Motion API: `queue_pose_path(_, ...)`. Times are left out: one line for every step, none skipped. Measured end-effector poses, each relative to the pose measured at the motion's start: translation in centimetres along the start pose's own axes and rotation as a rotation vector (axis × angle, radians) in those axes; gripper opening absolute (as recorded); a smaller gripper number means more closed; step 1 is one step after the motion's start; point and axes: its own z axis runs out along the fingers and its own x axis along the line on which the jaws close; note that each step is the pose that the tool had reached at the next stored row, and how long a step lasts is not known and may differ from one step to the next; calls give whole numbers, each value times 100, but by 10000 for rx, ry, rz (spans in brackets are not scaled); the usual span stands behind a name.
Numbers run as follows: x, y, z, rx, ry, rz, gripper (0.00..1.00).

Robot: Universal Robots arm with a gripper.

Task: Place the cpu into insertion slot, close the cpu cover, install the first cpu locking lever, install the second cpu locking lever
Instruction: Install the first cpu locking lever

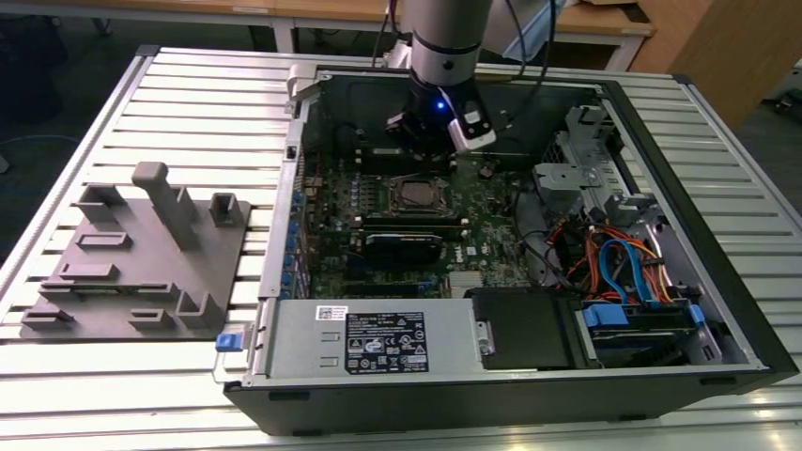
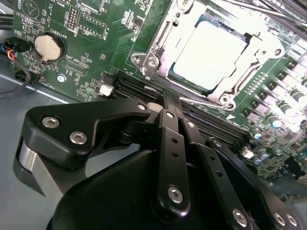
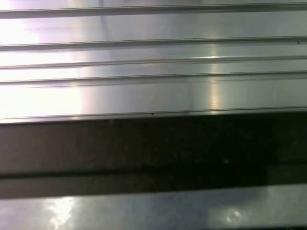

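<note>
The cpu (image 2: pixel 211 50), a flat square chip with a pale silver top, lies in the insertion slot (image 2: pixel 225 99) on the green motherboard (image 2: pixel 96 28). The cpu cover (image 2: pixel 163 36), a silvery frame, lies flat around the chip's edges. A thin metal lever (image 2: pixel 204 99) runs along the socket's side nearest my fingers. My gripper (image 2: pixel 171 97) is shut, its black fingers pressed together with the tips just short of that lever; whether they touch it I cannot tell. In the exterior view the gripper (image 1: pixel 433 141) hangs inside the open computer case, just behind the socket (image 1: pixel 414 194).
Black memory slots (image 2: pixel 139 88) and a coin battery (image 2: pixel 49 46) lie near the fingertips. The case holds a drive cage (image 1: pixel 564 178), coloured cables (image 1: pixel 614 263) and a power supply (image 1: pixel 363 338). A grey fixture plate (image 1: pixel 138 254) sits at the exterior view's left on the slatted table (image 3: pixel 153 62).
</note>
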Motion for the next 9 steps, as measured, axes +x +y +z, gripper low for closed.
queue_pose_path(-8,0,8,-1,0,0,10)
queue_pose_path(-16,0,15,-1,-1,0,10)
queue_pose_path(-23,-1,22,0,0,0,10)
queue_pose_path(-29,-1,29,0,0,0,10)
queue_pose_path(-34,-1,35,0,0,-1,10)
queue_pose_path(-37,-2,41,0,0,-1,10)
queue_pose_path(-39,-2,48,1,0,0,10)
queue_pose_path(-41,-2,54,0,0,0,10)
queue_pose_path(-42,-3,60,0,0,1,10)
